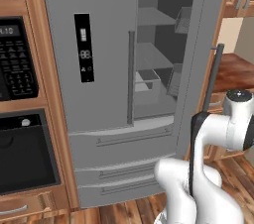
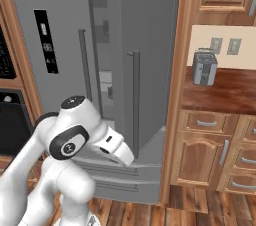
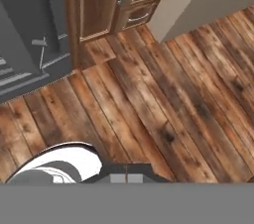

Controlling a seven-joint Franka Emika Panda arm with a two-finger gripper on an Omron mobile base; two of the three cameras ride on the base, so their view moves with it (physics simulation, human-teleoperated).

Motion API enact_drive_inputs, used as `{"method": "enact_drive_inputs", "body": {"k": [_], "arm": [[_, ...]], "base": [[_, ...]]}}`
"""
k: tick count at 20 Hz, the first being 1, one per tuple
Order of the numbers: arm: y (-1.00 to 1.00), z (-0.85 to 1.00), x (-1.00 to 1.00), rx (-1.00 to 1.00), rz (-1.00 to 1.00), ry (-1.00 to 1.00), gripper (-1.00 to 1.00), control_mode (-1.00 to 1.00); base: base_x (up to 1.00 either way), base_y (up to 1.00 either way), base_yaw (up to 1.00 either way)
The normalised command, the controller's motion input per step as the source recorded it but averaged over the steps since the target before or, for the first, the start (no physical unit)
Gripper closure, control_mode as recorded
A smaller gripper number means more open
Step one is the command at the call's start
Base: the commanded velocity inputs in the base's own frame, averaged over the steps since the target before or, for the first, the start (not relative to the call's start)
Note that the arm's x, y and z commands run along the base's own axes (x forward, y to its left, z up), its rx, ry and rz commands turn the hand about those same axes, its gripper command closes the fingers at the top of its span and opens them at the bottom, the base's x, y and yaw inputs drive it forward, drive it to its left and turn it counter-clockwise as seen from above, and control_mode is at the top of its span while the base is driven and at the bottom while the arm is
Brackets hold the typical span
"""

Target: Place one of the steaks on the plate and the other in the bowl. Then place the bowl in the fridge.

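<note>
The grey steel fridge [image 1: 99, 20] [image 2: 60, 0] stands straight ahead. Its right door [image 1: 196, 59] [image 2: 147, 45] is swung open and shows grey shelves [image 1: 151, 17] and a pale bin inside. The left door, with the black dispenser panel [image 1: 84, 47], is closed. The fridge's lower drawers [image 3: 20, 64] are at the upper left of the hand view. My gripper [image 3: 126, 178] is shut on nothing, its tips pressed together, and it points down at the wooden floor in front of the fridge. The steaks, the plate and the bowl are out of view.
A black wall oven [image 1: 20, 143] with a keypad panel [image 1: 17, 59] sits left of the fridge. To the right, a toaster [image 2: 204, 67] stands on a wooden counter [image 2: 225, 90] over cabinets [image 2: 200, 155]. My folded arm [image 1: 198, 183] is low before the fridge, over plank floor [image 3: 173, 94].
</note>
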Motion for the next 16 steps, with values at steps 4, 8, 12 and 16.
{"method": "enact_drive_inputs", "body": {"k": [4, 8, 12, 16], "arm": [[0.47, 0.34, -0.08, -0.27, 0.45, 0.00, 1.00, -1.00], [0.55, 0.19, 0.04, -0.21, 0.44, 0.02, 1.00, -1.00], [0.52, 0.11, 0.07, -0.21, 0.42, 0.02, 1.00, -1.00], [0.38, 0.17, 0.09, -0.18, 0.41, 0.01, 1.00, -1.00]], "base": [[0.00, 0.00, 0.00], [0.00, 0.00, 0.00], [0.00, 0.00, 0.00], [0.00, 0.00, 0.00]]}}
